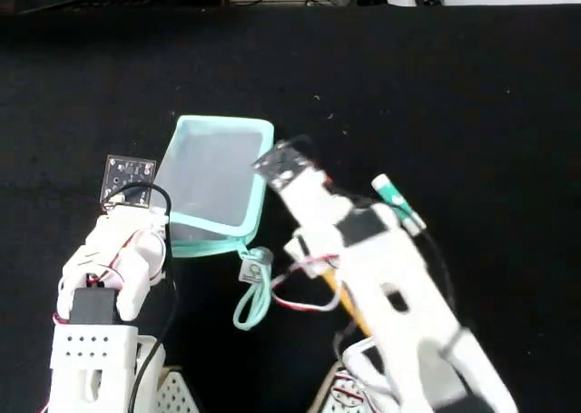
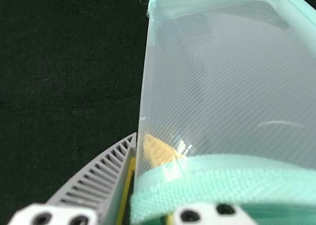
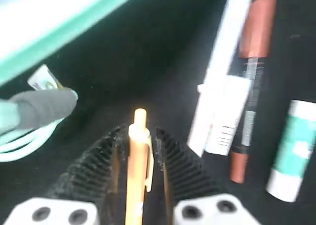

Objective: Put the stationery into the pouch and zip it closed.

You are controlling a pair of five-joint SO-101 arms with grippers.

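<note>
The pouch (image 1: 213, 181) is translucent with mint green trim and lies left of the table's middle. My left gripper (image 2: 143, 158) is shut on the pouch's (image 2: 222, 86) near trimmed edge, at its left corner. An orange pen (image 3: 137, 160) stands between the jaws of my right gripper (image 3: 138, 133), which is shut on it just right of the pouch's near corner. In the high view a stretch of the orange pen (image 1: 349, 309) shows under the right arm. A white pen (image 3: 222, 81), a brown pen (image 3: 252, 76) and a green-and-white stick (image 3: 292, 151) lie on the table beyond that gripper.
The pouch's mint zip cord (image 1: 250, 295) with a small tag (image 1: 251, 269) trails toward the front between the two arms. The green-and-white stick (image 1: 397, 201) pokes out to the right of the right arm. Black table surface stretches open behind the pouch and to the right.
</note>
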